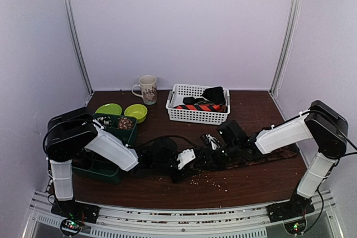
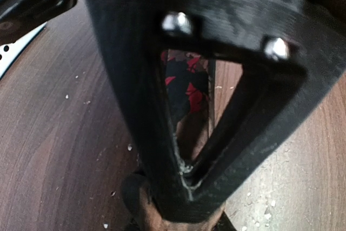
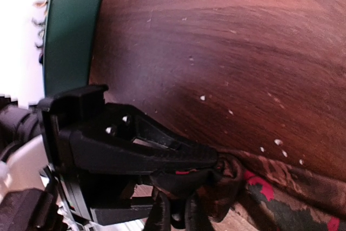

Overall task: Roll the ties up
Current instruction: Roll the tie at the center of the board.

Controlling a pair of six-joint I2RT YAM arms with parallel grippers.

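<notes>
A dark brown tie with red patches [image 1: 262, 157] lies flat across the table's middle, running right from both grippers. My left gripper [image 1: 187, 163] is shut on its bunched left end. In the left wrist view the fingers [image 2: 162, 150] meet in a V over brown fabric [image 2: 162, 215], with the red-patterned tie [image 2: 186, 87] showing through the gap. My right gripper [image 1: 215, 151] sits right beside it, and its fingers look pinched on the folded end [image 3: 232, 179]. The left gripper [image 3: 216, 158] also shows in the right wrist view. A white basket [image 1: 184, 116] holds an orange-navy striped tie [image 1: 202, 106] and a black one [image 1: 215, 94].
A green bin [image 1: 100, 168] stands at the left, and its rim shows in the right wrist view [image 3: 70, 31]. Two lime bowls [image 1: 135, 111] and a mug [image 1: 148, 88] are behind it. Crumbs [image 1: 212, 181] are scattered on the wood in front of the grippers.
</notes>
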